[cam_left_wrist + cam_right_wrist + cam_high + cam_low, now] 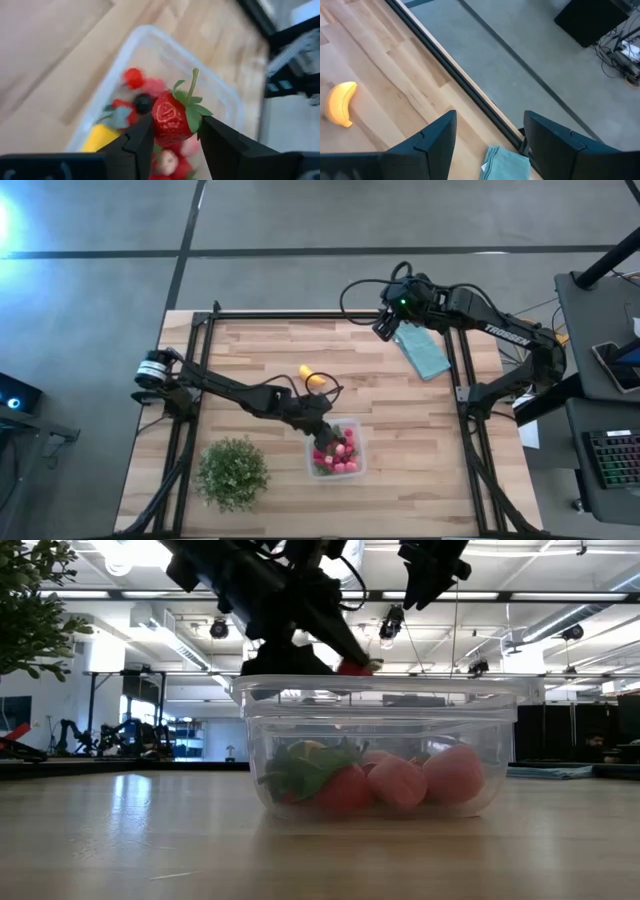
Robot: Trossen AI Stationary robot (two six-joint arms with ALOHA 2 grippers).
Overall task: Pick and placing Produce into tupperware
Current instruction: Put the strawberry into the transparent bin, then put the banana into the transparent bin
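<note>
A bushy green potted plant (232, 472) stands at the table's near left; beside it the left gripper (175, 137) pinches a red toy strawberry with a green stalk (172, 116) just above the small clear plastic tupperware (358, 446) of red and pink berries (337, 458); a yellow-orange banana (314, 377) lies behind; the right gripper (489, 135) hangs open over the folded teal cloth (424, 351)

The left arm is stretched from the table's left edge toward the middle, wrist bent down. The dark two-finger left gripper (172, 132) is held above the table near its front centre, its fingers (142, 142) clamped on a small red object. The right arm is parked, folded at the far right corner; the dark right gripper (487, 137) is raised, fingers apart and empty.
</note>
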